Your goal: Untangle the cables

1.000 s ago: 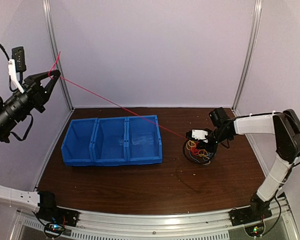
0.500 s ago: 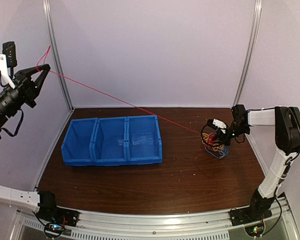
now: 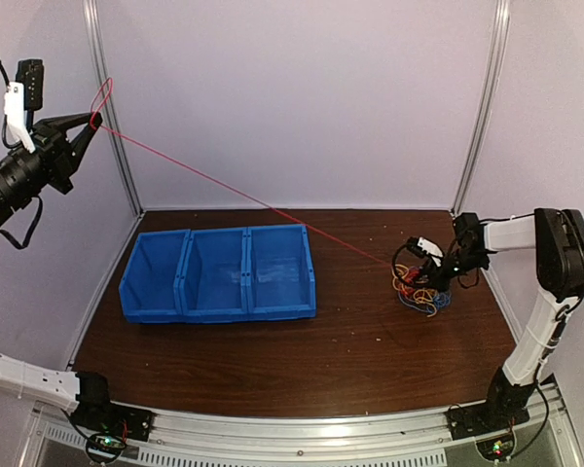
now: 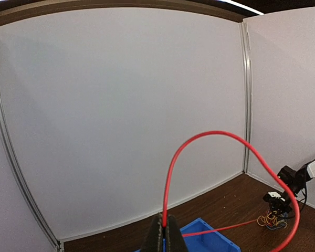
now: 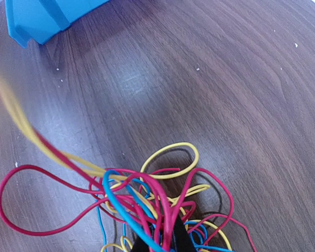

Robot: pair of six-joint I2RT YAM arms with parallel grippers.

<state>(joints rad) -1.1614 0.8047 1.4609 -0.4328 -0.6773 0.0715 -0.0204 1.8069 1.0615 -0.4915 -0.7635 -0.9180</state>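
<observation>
The cables form a fist-sized knot (image 3: 420, 289) of red, blue and yellow strands on the brown table at the right, also small in the left wrist view as the knot (image 4: 273, 219). One red cable (image 3: 243, 193) runs taut from it up to the far left. My left gripper (image 3: 92, 122) is raised high and shut on that red cable (image 4: 215, 133), which arcs out past the left gripper (image 4: 164, 227). My right gripper (image 3: 434, 276) sits low at the knot. In its wrist view, the right gripper (image 5: 163, 244) is shut on strands of the knot (image 5: 163, 194).
A blue bin (image 3: 217, 273) with three compartments stands on the table left of centre, under the taut red strand. A corner of the bin (image 5: 42, 16) shows in the right wrist view. White walls with metal posts (image 3: 112, 107) enclose the table.
My right gripper has dragged the knot to the right, toward the table's edge. My left gripper has lifted higher with the red cable, so the strand spans a longer stretch.
</observation>
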